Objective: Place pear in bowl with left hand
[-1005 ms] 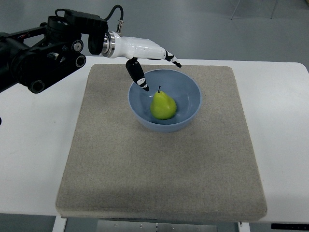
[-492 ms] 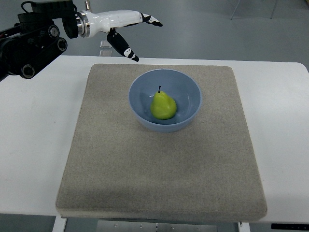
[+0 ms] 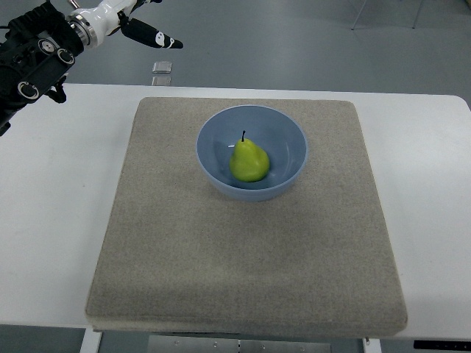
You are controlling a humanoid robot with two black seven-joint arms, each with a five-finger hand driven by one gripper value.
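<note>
**Pear in bowl, hand high at the corner**

While its black-tipped fingers (image 3: 156,37) stretch out loosely and hold nothing, the glossy white left hand (image 3: 121,18) hangs at the top-left corner, well apart from the bowl (image 3: 221,121). The smooth green pear (image 3: 249,161) sits upright inside that round blue bowl, on a coarse beige mat (image 3: 243,257) covering the white table (image 3: 51,220).

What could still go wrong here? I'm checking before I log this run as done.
Little looks risky. The pear sits upright inside the blue bowl, so it might tip onto its side if the table is bumped, though the bowl's walls should contain it. The left hand is up at the top left corner with one finger extended, well clear of the bowl; a sweep back toward it could knock the bowl across the mat.
</note>
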